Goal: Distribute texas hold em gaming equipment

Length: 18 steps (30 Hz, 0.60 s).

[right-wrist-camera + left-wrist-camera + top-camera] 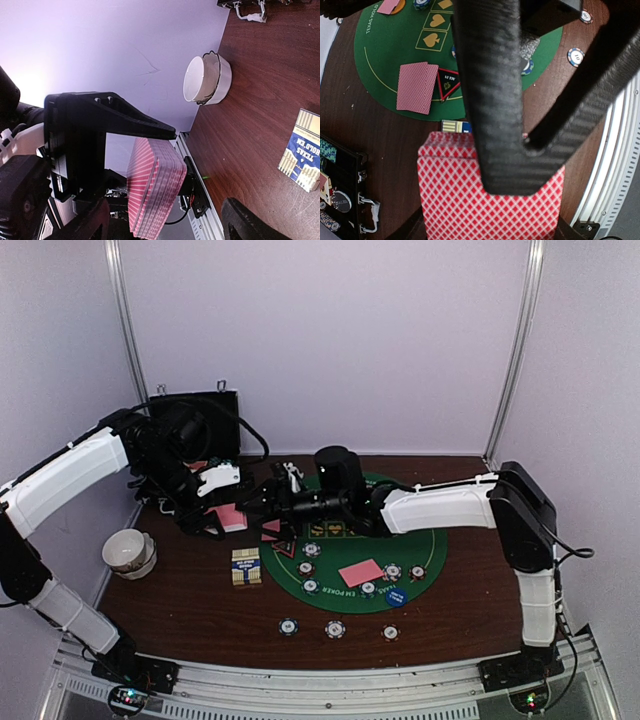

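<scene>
Top view: the left claw (208, 512) is clenched on a deck (232, 517) of red-backed cards, held above the table (180, 610) just off the 9 o'clock edge of the green mat (440, 540). The right claw (272, 502) reaches across the mat to meet it. Dealt cards (361, 572) lie face down on the mat, with striped chips (335, 629) around them and in a row at 6 o'clock. A box (246, 566) lies at 8 o'clock.

Left wrist view: the deck (450, 200) fills the lower half and shows a red diamond lattice on white, with a black finger across it. At 11 o'clock two cards (415, 87) lie beside a red-black triangle marker (447, 82). A case (340, 190) sits at 8 o'clock.

Right wrist view: the deck (155, 185) is seen edge-on, its layers slightly stepped. It sits between the right claw's spread fingers, which are released, not gripping. A bowl (207, 77) is at 1 o'clock.

Judged from this, the cards are light, thin, bendy and slick, so they will slide apart easily. The top card is best pinched at a free edge, gently.
</scene>
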Each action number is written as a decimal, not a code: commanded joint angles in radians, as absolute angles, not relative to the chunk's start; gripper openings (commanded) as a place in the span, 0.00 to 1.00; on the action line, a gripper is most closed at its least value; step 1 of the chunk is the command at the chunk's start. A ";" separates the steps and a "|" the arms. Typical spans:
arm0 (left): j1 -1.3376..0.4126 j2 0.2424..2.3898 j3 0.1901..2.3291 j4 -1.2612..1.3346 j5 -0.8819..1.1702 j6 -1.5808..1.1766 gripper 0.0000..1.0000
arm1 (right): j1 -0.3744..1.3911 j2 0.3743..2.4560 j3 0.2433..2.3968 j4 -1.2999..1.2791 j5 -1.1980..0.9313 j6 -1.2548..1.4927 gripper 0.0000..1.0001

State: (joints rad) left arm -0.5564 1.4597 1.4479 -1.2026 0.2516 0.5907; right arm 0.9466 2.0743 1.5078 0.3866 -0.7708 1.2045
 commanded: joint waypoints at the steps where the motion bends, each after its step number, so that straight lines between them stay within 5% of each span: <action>1: -0.555 1.466 1.474 -1.174 0.280 0.586 0.00 | 0.963 2.111 1.564 0.421 -0.789 1.218 0.80; 18: -0.555 1.464 1.485 -1.174 0.295 0.581 0.00 | 0.991 2.250 1.749 0.329 -0.807 1.229 0.72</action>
